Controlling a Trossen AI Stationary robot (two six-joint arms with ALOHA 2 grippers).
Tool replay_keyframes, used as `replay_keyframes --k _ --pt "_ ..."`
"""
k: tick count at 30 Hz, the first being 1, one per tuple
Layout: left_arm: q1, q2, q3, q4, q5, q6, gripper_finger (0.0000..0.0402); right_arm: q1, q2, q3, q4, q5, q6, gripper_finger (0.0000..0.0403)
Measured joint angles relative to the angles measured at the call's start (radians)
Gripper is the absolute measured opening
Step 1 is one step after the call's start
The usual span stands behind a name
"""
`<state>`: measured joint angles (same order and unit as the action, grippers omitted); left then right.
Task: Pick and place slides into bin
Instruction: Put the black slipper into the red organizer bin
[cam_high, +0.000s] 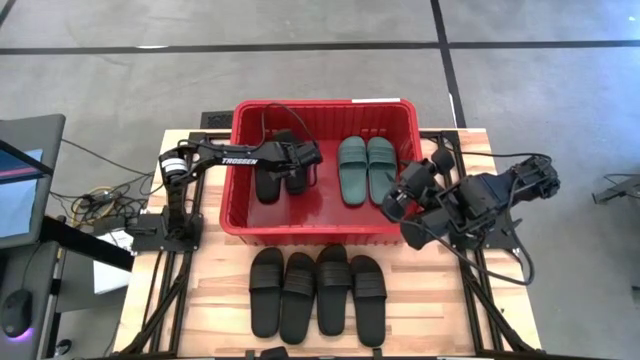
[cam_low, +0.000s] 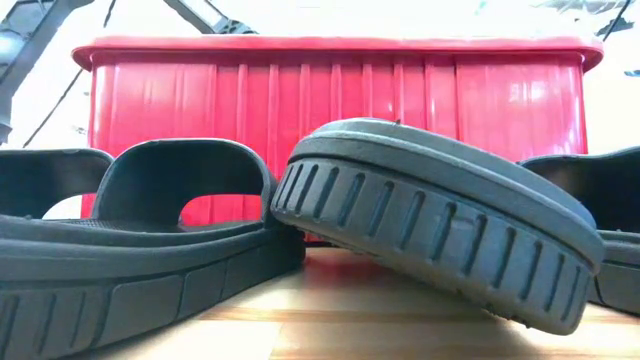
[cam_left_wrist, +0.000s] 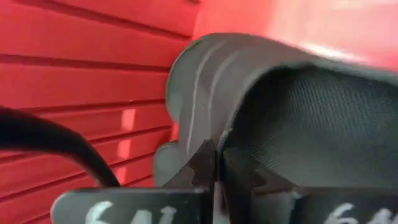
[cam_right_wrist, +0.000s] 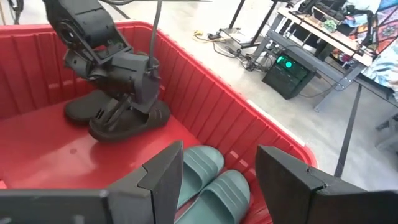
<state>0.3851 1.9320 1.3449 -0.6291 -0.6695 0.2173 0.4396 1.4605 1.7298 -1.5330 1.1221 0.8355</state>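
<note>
The red bin (cam_high: 236, 200) stands at the table's middle back. On its floor lie two teal slides (cam_high: 366, 170) side by side and a black slide (cam_high: 268, 184). My left gripper (cam_high: 306, 158) reaches into the bin and is shut on a second black slide (cam_right_wrist: 132, 124) beside the first. My right gripper (cam_right_wrist: 217, 180) hangs open over the bin's right part, above the teal slides (cam_right_wrist: 211, 177), with nothing between its fingers. Several black slides (cam_high: 316, 292) lie in a row on the table in front of the bin. My left gripper pinches the edge of the black slide's ribbed strap (cam_left_wrist: 214, 134) between its two fingers (cam_left_wrist: 200, 163). The fingers slant down from the table's left into the bin. The slide lies sole down at the bin's floor (cam_right_wrist: 74, 155); whether it rests there I cannot tell.
In the low view one black slide (cam_low: 440, 230) of the front row is tilted, with its edge leaning on its neighbour (cam_low: 150, 230). Bare red floor (cam_high: 320, 205) shows in the bin's near half. Cables and a monitor (cam_high: 20, 180) sit off the table's left.
</note>
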Motion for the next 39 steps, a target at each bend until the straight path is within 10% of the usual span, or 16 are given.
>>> replay_keyframes --k 39 --pt "0.010 0.031 0.000 -0.059 0.063 0.139 0.0000 -0.002 0.000 0.000 0.001 -0.009 -0.006 0.0186"
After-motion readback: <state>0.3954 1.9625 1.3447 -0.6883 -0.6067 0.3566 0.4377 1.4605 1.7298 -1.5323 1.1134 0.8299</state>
